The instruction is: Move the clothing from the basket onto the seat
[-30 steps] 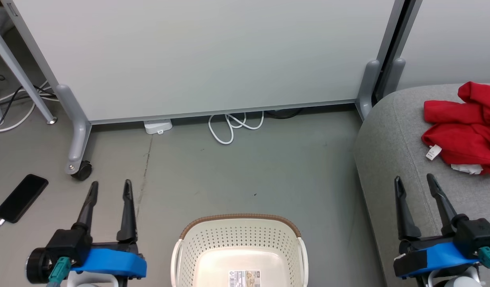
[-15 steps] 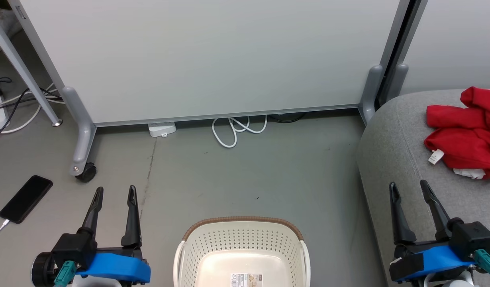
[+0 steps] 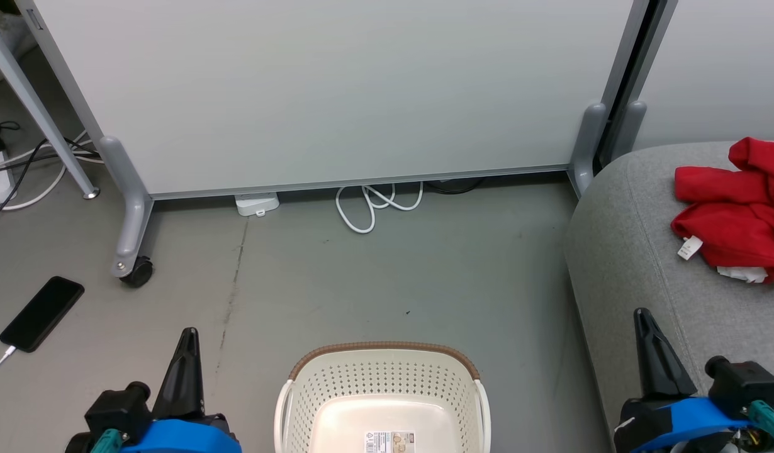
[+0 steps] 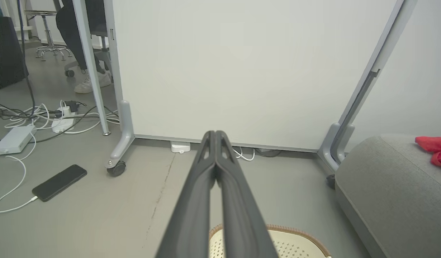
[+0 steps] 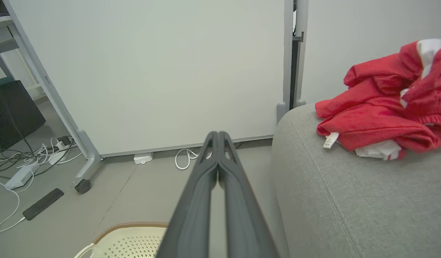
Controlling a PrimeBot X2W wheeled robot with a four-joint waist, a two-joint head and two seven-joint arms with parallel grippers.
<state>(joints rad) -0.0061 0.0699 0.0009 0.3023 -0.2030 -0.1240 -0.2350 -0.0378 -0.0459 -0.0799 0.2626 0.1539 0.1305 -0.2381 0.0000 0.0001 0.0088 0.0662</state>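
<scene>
One white panel (image 5: 427, 50) atop the clothing (image 5: 378, 118)

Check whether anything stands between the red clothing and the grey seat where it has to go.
Nothing visible does. The clothing lies bunched on the seat itself. The basket, as far as its floor shows, bears just a sticker. The left gripper and right gripper are shut, empty, flanking the basket.

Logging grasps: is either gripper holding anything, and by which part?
Nothing. Left gripper and right gripper are shut empty; the clothing lies on the seat.
</scene>
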